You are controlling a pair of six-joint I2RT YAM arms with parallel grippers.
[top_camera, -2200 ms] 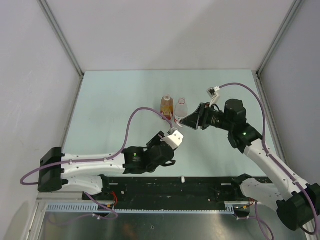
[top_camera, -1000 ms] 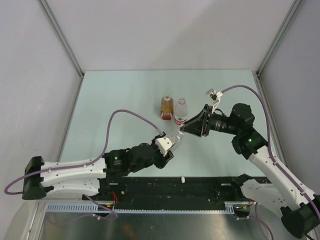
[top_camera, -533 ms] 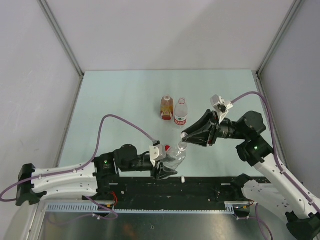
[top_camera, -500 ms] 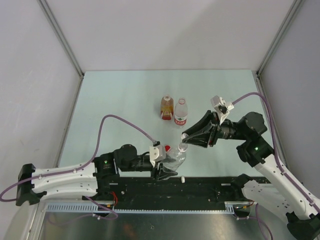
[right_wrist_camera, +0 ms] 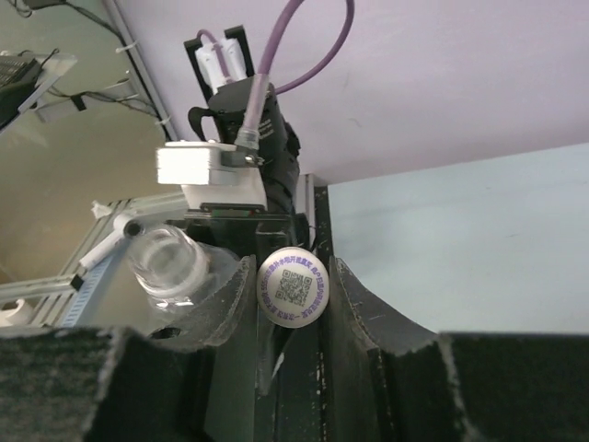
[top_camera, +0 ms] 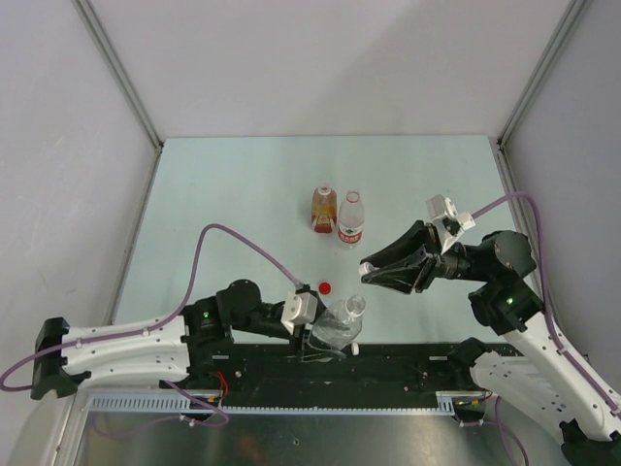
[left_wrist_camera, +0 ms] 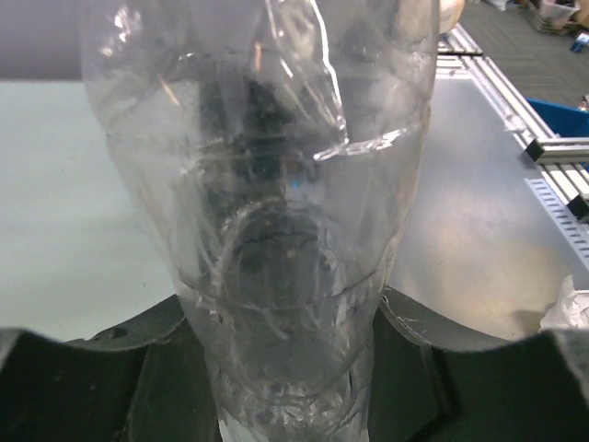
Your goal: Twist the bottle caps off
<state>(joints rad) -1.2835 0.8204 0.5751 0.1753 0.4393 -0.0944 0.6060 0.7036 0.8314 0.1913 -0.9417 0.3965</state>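
Note:
My left gripper [top_camera: 320, 338] is shut on the plain clear bottle [top_camera: 342, 318], which lies tilted near the table's front edge. Its neck [right_wrist_camera: 170, 261] is open, without a cap. In the left wrist view the bottle [left_wrist_camera: 276, 230] fills the frame between the dark fingers [left_wrist_camera: 138, 378]. My right gripper [top_camera: 369, 265] hovers to the right of that bottle, shut on a white cap [right_wrist_camera: 293, 286] printed with a QR code. A red cap [top_camera: 325, 287] lies loose on the table. The amber bottle [top_camera: 324, 207] and the red-and-white labelled bottle [top_camera: 350, 221] stand upright mid-table.
A small white cap [top_camera: 355, 348] rests on the black rail at the front edge. Grey walls with metal posts close in the table on three sides. The left arm's purple cable [top_camera: 233, 238] arcs above the table's left half.
The left arm drew the clear bottle back toward the front edge. The right gripper rose with the white cap, now off the bottle's neck.

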